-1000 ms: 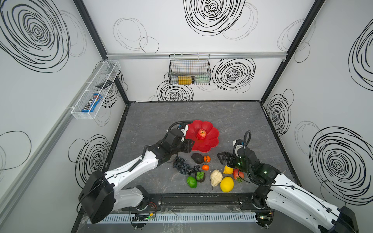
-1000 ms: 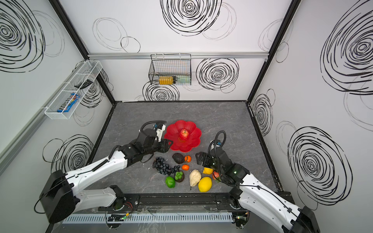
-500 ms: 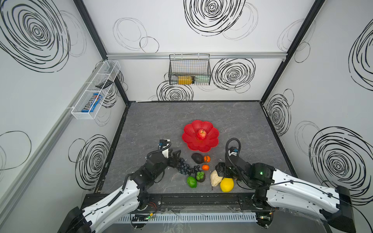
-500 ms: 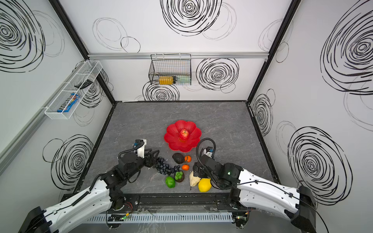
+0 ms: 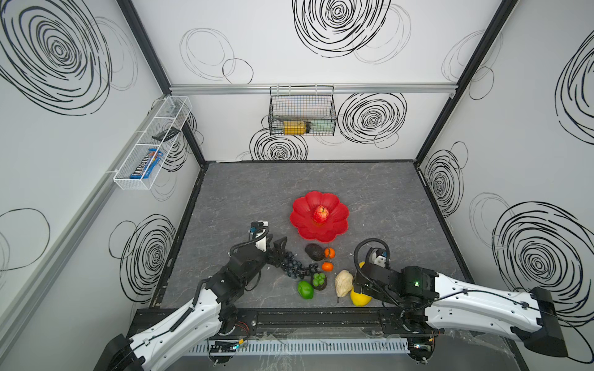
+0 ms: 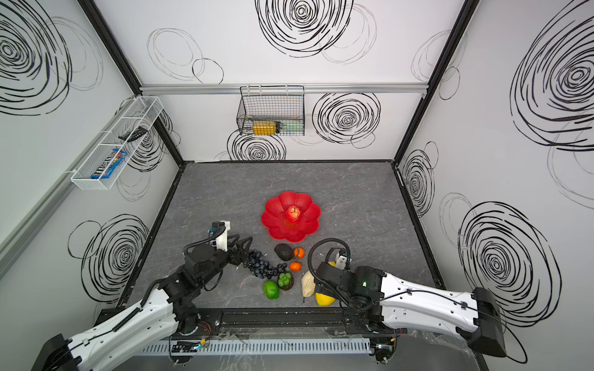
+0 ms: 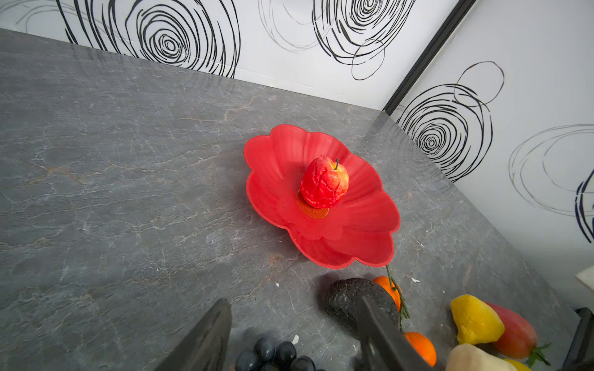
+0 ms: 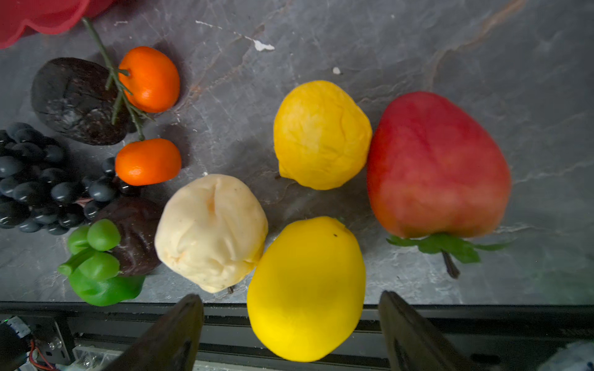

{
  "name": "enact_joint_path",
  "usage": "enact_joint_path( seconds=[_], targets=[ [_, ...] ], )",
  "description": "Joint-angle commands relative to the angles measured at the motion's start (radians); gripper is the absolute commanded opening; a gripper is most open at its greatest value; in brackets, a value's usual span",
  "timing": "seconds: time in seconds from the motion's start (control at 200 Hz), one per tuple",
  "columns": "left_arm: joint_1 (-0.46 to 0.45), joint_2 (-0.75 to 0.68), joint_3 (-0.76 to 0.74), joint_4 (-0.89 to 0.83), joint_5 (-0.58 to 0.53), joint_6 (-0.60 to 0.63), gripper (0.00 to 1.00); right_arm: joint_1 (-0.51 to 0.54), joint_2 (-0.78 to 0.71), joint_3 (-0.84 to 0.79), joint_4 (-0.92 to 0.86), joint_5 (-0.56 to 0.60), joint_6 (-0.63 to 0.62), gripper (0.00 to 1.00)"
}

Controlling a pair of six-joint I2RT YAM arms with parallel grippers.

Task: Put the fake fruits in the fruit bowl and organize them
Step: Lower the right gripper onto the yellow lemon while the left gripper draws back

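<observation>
One red apple at centre of fruit bowl. Near bowl on table:
- one grape bunch
- one avocado
- two oranges
- one lemon
- one cream fruit
- one strawberry

Left gripper released, jaws apart over grape bunch. Right gripper released, lemon between jaws.

The surface looks like grey stone with pale veins, matt and faintly flecked. The fruit bowl is glossy red plastic with finely ribbed petals and a gold, metallic-looking emblem at its centre. The apple in it has crumpled, wrinkled skin with a soft shine. At the near edge, the grape bunch is smooth and shiny, the avocado is rough and pebbled, and the 2 oranges are smooth with a slight sheen. The lemon is smooth and matt, and the cream lumpy fruit is matt and creased. On the far wall, the black basket is thin metal wire.
</observation>
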Motion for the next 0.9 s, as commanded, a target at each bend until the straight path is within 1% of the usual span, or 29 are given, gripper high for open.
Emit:
enact_joint_path(
  seconds=[0.0, 0.35, 0.65, 0.896],
  targets=[
    [0.009, -0.009, -0.012, 0.053, 0.008, 0.015, 0.67, 0.01, -0.041, -0.04, -0.027, -0.026, 0.057, 0.89],
    [0.016, -0.009, -0.01, 0.055, 0.017, 0.015, 0.69, 0.009, -0.049, -0.098, 0.047, -0.084, 0.06, 0.9],
    [0.019, -0.009, -0.008, 0.05, 0.021, 0.014, 0.7, 0.002, -0.047, -0.149, 0.145, -0.09, 0.011, 0.9],
    [0.021, -0.014, -0.01, 0.05, 0.02, 0.014, 0.72, -0.029, -0.036, -0.169, 0.182, -0.1, -0.026, 0.84]
  ],
)
